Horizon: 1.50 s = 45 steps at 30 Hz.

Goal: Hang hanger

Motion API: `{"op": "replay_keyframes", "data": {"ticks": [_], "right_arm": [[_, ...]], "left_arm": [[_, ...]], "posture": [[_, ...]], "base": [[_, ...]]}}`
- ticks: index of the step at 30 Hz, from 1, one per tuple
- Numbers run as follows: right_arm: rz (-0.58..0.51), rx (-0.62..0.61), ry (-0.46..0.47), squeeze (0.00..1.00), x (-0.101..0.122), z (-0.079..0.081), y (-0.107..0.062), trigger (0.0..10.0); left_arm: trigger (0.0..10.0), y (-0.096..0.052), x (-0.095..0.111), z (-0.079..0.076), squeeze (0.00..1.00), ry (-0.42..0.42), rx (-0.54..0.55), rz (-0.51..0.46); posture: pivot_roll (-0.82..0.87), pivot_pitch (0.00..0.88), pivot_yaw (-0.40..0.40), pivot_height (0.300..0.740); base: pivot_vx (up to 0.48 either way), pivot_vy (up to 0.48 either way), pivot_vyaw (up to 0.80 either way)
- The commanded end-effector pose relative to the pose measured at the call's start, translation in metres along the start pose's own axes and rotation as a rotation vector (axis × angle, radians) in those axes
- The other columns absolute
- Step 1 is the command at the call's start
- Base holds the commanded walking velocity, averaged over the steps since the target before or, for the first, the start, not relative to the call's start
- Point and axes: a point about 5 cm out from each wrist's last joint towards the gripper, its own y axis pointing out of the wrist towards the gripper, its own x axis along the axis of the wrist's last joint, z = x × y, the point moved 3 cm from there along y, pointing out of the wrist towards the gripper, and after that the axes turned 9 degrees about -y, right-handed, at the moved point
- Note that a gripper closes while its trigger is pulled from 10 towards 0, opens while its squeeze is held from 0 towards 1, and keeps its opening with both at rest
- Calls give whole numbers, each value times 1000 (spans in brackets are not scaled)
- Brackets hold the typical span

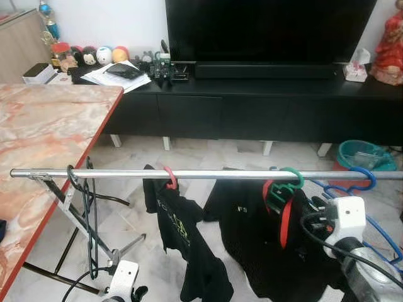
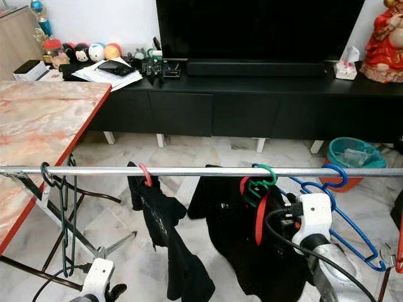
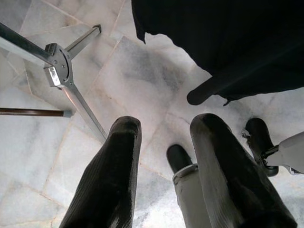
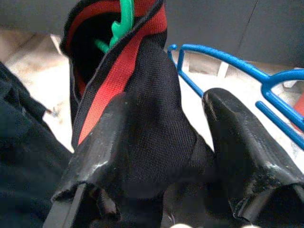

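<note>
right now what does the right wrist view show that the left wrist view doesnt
Right wrist view: the right gripper up at the rail, its fingers apart with the black garment with red trim bunched between them, the green hanger inside its collar, and the blue hanger beside it.

Left wrist view: the left gripper hanging low and open over the marble floor, the metal rack foot, and the robot's own feet.

Both: a pair of parted black fingers and some dark hanging cloth.
</note>
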Motion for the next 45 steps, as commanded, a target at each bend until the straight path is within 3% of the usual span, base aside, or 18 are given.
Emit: {"op": "replay_keyframes", "data": {"ticks": [1, 5, 13, 14, 24, 26, 37, 38, 39, 45], "right_arm": [[0, 19, -35, 1000, 6, 1, -2, 10000], [16, 45, -99, 1000, 13, -7, -3, 10000], [72, 146, -137, 1000, 7, -3, 6, 10000], [75, 139, -117, 0, 7, -3, 9, 10000], [65, 135, -73, 0, 8, 3, 31, 10000], [47, 147, -27, 0, 9, 7, 37, 10000], [69, 158, 35, 0, -4, 17, 48, 10000], [73, 142, 37, 0, -5, 15, 49, 2118], [74, 137, 39, 0, -6, 15, 49, 39], [63, 137, 39, 0, -7, 15, 50, 0]], "left_arm": [[10000, -1, -3, 4, 0, -7, 11, 15], [10000, -1, -2, 4, 0, -10, 7, 17], [10000, -1, -3, 4, 0, -16, 3, 22], [10000, -1, -3, 4, 0, -16, 3, 22], [10000, -1, -3, 5, 0, -15, 2, 23], [10000, -1, -2, 6, 0, -14, 4, 23], [10000, -1, -2, 7, 0, -9, 6, 23], [10000, -1, -2, 7, 0, -9, 6, 22], [10000, -1, -2, 7, 0, -10, 7, 22], [10000, -2, -2, 7, 0, -8, 9, 22]], "posture": [[-253, 0, 44, 740], [-255, 0, 44, 740], [-249, 0, 49, 740], [-249, 0, 49, 740], [-240, 0, 56, 740], [-236, 0, 60, 740], [-228, 0, 61, 740], [-226, 0, 62, 740], [-226, 0, 62, 740], [-225, 0, 60, 740]], "base": [[0, 0, 0], [0, 0, 0], [0, 0, 0], [0, 0, 0], [0, 0, 0], [0, 0, 0], [0, 0, 0], [0, 0, 0], [0, 0, 0], [0, 0, 0]]}}
